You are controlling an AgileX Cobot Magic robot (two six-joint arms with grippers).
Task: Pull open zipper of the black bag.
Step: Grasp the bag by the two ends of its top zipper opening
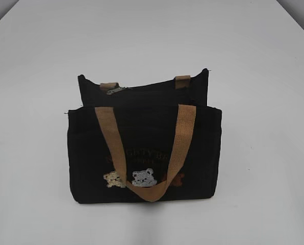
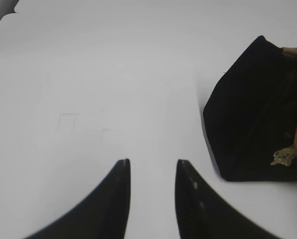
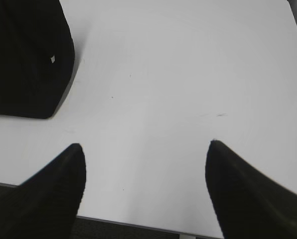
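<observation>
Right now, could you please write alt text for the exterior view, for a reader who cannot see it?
A small black bag stands upright on a white table, its tan handle looping down past three bear patches. The zipper pull sits near the left end of the top edge. No gripper is visible.

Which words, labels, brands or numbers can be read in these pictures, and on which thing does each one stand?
Embroidered lettering on the front of the black bag, above the bear patches: two brownish lines, too blurred and partly covered by the tan handle to read.
Small white tag on the bag's side, right wrist view: too small to read.
Table: no text.
No other words, numbers or signs show.
</observation>
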